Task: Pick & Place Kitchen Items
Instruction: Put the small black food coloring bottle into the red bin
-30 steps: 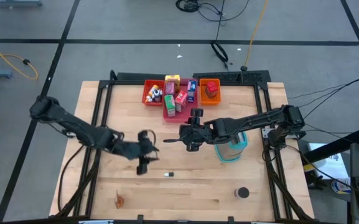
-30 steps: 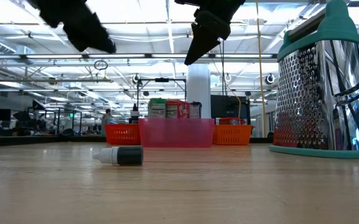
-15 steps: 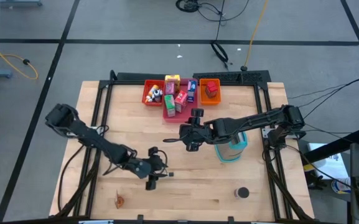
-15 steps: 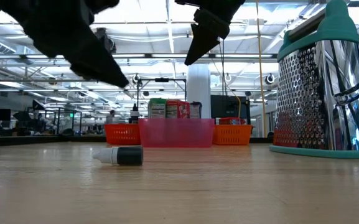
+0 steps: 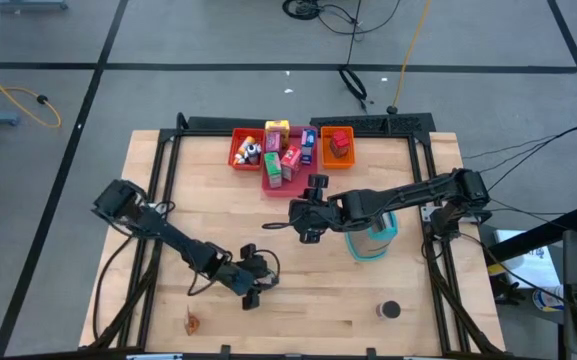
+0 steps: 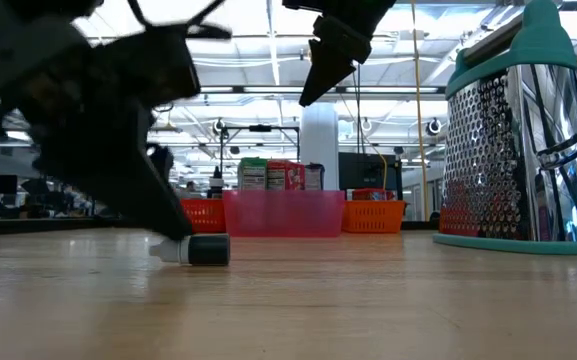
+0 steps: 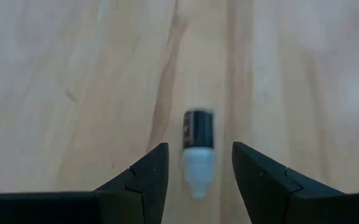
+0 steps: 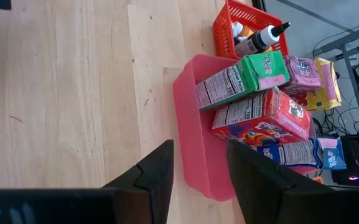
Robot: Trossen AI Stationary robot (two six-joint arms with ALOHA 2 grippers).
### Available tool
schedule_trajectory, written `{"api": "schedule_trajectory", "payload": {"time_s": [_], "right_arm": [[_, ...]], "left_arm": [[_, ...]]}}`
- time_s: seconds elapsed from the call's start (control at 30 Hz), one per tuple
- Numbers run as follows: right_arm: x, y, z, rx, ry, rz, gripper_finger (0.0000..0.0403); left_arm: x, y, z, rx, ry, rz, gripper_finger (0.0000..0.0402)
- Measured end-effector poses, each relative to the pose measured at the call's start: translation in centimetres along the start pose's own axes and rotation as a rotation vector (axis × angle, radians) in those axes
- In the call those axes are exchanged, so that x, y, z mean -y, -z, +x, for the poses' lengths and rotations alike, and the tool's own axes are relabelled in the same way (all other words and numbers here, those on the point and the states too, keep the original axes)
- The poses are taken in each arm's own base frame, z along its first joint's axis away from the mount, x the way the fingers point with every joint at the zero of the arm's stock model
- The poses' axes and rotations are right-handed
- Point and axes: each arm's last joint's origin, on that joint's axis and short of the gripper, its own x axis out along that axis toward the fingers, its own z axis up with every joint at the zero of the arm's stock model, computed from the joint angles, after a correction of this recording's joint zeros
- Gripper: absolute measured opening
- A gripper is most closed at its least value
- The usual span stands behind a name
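The small dark bottle with a white cap [image 7: 198,149] lies on its side on the wooden table [image 5: 368,290], well in front of the pink tray [image 6: 286,213]. The left gripper [image 7: 199,180], open, straddles it; lower squarely, then close across its body. The right gripper [image 8: 199,171], open and empty, hovers near that tray.

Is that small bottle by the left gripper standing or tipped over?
Tipped over: the small bottle lies on its side on the table.
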Motion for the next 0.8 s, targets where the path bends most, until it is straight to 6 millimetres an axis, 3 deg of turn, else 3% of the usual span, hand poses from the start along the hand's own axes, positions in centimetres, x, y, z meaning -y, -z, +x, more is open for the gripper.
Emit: {"api": "schedule_trajectory", "payload": {"time_s": [0.33,0.43,0.57,0.8], "right_arm": [[0.0,-0.1,0.0,0.005,0.0,0.003,0.0139],[0.0,-0.1,0.0,0.005,0.0,0.003,0.0139],[0.0,-0.1,0.0,0.005,0.0,0.002,0.0139],[0.0,-0.1,0.0,0.005,0.0,0.002,0.0139]], "left_arm": [[-0.4,1.7,2.1,-0.041,-0.064,-0.008,0.017],[-0.5,1.9,2.2,-0.047,-0.072,0.001,0.0134],[-0.5,2.0,2.2,-0.057,-0.069,0.025,0.005],[-0.8,1.7,1.9,-0.071,-0.062,0.004,0.0044]]}}
